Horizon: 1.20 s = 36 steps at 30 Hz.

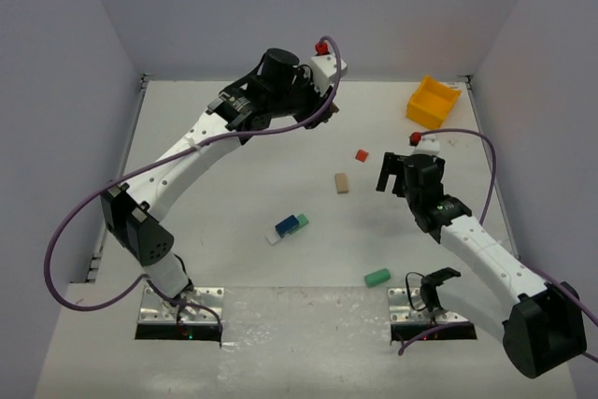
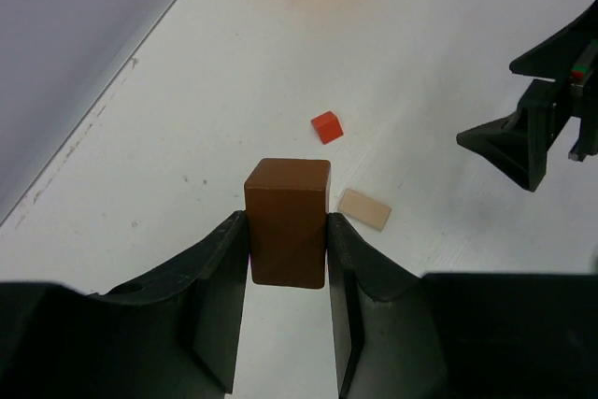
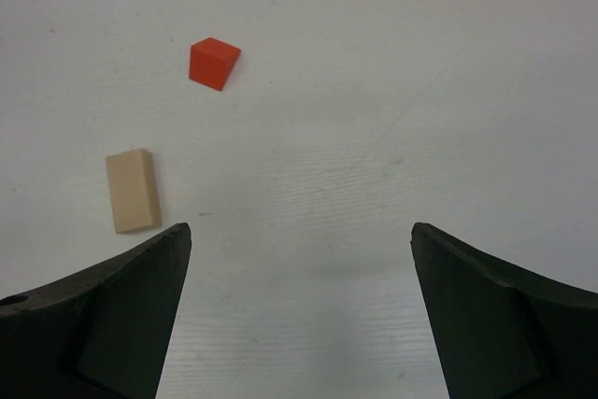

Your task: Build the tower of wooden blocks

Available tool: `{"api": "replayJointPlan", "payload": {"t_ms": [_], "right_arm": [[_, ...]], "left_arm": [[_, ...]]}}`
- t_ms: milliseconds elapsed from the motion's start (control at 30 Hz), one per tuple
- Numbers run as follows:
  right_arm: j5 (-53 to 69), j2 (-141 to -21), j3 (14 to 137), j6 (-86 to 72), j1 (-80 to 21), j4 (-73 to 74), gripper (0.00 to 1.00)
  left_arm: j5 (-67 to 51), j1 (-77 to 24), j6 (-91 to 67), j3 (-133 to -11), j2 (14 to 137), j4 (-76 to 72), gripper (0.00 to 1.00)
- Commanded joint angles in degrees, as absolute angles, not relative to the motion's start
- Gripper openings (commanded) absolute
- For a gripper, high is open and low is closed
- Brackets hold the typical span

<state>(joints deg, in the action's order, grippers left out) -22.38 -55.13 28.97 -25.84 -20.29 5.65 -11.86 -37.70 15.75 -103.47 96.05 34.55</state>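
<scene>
A white tabletop (image 1: 234, 137) is filling the overhead view, with pale lilac walls (image 1: 56, 63) closing it in on three sides and a yellow bin (image 1: 433, 102) sitting in the upper right corner.

The left gripper (image 1: 329, 111) is reaching to the upper middle of that view and is clamping a brown block (image 2: 288, 203) between its fingers. In the left wrist view (image 2: 288, 224) the block's long side is running up the frame. The right gripper (image 1: 391, 173) is hovering right of centre with its jaws spread wide and nothing between them (image 3: 299, 231).

The tower is not yet showing as a stack. A white, blue and teal cluster (image 1: 288, 226) is lying just below centre, and I cannot tell whether those pieces are stacked or side by side. A green block (image 1: 377, 277) is resting lower right, near the arm bases.

The red block (image 1: 362, 154) and tan block (image 1: 342, 182) are lying between the two grippers, nearer the right one. In the right wrist view the tan block (image 3: 131, 190) is sitting at lower left, just beside the left finger, its long axis running up the frame, with the red block (image 3: 213, 63) above it. From the brown block, the cluster is lying down and to the left in the overhead view, so the carry would likely be heading that way.
</scene>
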Motion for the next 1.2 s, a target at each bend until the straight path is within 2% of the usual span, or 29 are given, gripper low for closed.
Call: {"api": "replayJointPlan", "payload": {"t_ms": [0, 67, 433, 567, 867, 1167], "right_arm": [[-30.5, -57.5, 33.5, -26.3, -19.7, 9.6, 0.99], [-31.6, -57.7, 33.2, -26.8, -19.7, 10.2, 0.99], [-37.0, -55.2, 31.9, -29.3, -19.5, 15.0, 0.99], [-36.3, -54.2, 31.4, -29.4, -19.5, 15.2, 0.99], [-36.4, -53.7, 30.6, -29.8, -19.5, 15.9, 0.99], [-37.1, -52.9, 30.3, -29.9, -19.5, 15.9, 0.99]], "left_arm": [[-18.4, -38.7, 12.3, -91.1, 90.1, 23.6, 0.00], [-18.9, -38.8, 12.6, -84.1, 89.5, 24.5, 0.00], [-6.7, -39.9, 11.3, -68.7, 81.9, 30.9, 0.00], [-8.9, -40.4, 7.2, -63.6, 79.8, 31.4, 0.00], [-7.4, -44.0, 1.7, -59.0, 79.2, 30.6, 0.00], [-2.3, -46.2, 3.0, -56.2, 79.4, 28.8, 0.00]]}}
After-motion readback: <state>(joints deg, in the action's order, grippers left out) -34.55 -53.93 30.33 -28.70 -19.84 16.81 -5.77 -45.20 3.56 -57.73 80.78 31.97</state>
